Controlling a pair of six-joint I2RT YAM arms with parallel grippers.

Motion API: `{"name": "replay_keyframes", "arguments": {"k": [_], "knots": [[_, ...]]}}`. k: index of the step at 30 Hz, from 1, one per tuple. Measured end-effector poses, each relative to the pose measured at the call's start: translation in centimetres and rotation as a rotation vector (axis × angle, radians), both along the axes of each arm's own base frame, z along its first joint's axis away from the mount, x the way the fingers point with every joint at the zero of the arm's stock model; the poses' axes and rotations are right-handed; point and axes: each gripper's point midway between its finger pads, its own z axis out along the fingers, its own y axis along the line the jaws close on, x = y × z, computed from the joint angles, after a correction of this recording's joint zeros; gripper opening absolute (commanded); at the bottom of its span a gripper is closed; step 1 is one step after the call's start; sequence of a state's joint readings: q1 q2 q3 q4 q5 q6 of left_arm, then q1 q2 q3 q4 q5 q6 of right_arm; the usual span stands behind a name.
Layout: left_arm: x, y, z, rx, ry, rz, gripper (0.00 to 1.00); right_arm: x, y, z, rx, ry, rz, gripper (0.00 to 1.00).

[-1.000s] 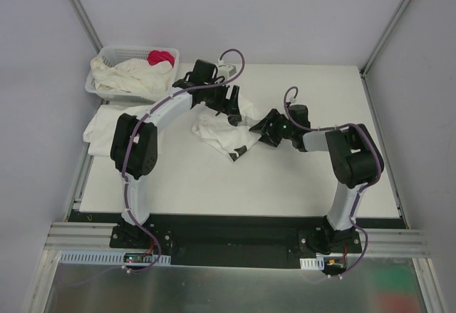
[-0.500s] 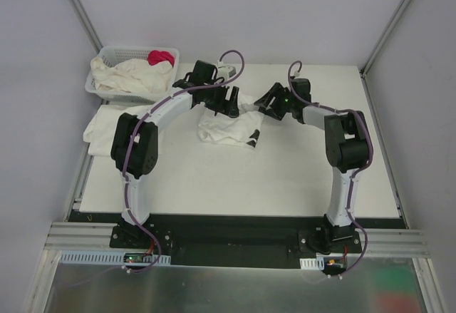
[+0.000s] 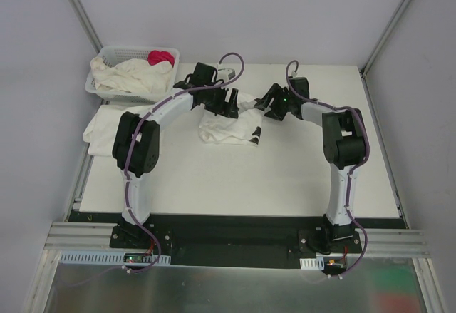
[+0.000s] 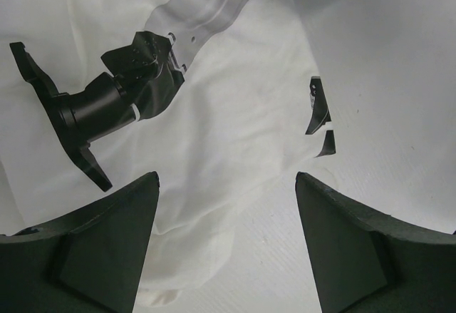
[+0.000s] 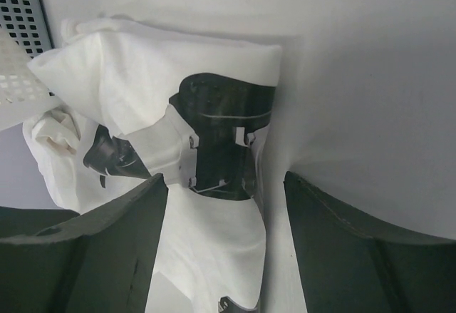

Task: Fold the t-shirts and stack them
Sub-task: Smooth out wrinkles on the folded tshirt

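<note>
One white t-shirt (image 3: 226,124) lies bunched into a rough fold at the table's middle; it also shows in the left wrist view (image 4: 235,135) and the right wrist view (image 5: 214,256). My left gripper (image 3: 226,103) hovers over its far edge, jaws open with only cloth and table beneath them (image 4: 226,185). Just off the shirt's far right corner, my right gripper (image 3: 268,106) is open too, with nothing between its fingers (image 5: 225,181). More t-shirts (image 3: 135,76) fill the basket. Another t-shirt (image 3: 100,124) lies at the table's left edge.
The white lattice basket (image 3: 104,58) stands at the back left, with a pink-red cloth (image 3: 161,57) on top of the shirts. The shirt at the middle carries a small black mark (image 3: 254,139) near its right edge. Cage posts rise at both back corners.
The right gripper shifted a little farther back by the shirt's far right corner. The shirt's near corner went with it, so the cloth is now more compact. The left arm held still.
</note>
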State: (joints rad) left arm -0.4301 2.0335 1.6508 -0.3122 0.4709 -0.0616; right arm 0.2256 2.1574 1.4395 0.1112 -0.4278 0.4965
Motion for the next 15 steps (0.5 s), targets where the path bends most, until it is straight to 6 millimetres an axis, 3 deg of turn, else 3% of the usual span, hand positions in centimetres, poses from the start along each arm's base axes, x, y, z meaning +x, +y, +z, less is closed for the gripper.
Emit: {"name": "replay_keyframes", "arguments": {"k": [8, 15], "knots": [[-0.7, 0.3, -1.9, 0.014, 0.045, 0.010, 0.75, -0.3, 0.2, -0.1, -0.002, 0.005, 0.009, 0.70], [-0.1, 0.1, -1.6, -0.001, 0.032, 0.029, 0.76, -2.5, 2.6, -0.3, 0.001, 0.008, 0.059, 0.70]]}}
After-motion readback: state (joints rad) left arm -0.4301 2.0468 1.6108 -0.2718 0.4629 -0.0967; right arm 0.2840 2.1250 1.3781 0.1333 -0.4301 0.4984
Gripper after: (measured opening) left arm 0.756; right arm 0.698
